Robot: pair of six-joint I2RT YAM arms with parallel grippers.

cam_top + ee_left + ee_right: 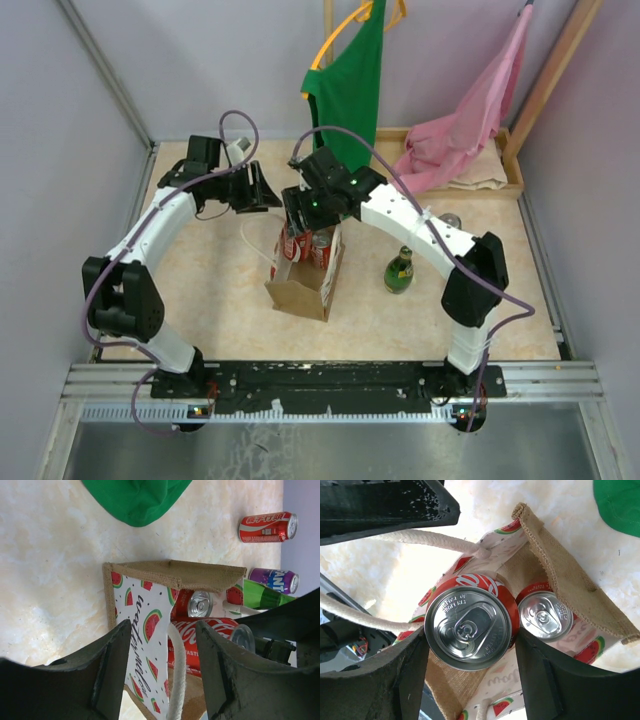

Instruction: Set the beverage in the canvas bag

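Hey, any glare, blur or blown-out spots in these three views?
Top external view: even light, soft shadows, nothing blurred. Left wrist view: left gripper's fingers dark and soft, table pale. Right wrist view: bright glints on the cola can lid, table nearly white.

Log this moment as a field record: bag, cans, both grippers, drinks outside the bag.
bag: canvas bag, upright, mouth open, watermelon-print lining
right gripper: shut on red cola can at the bag's mouth
inside bag: second red can
left gripper: open, white rope handle running between its fingers
outside bag: green bottle, loose red can, purple can
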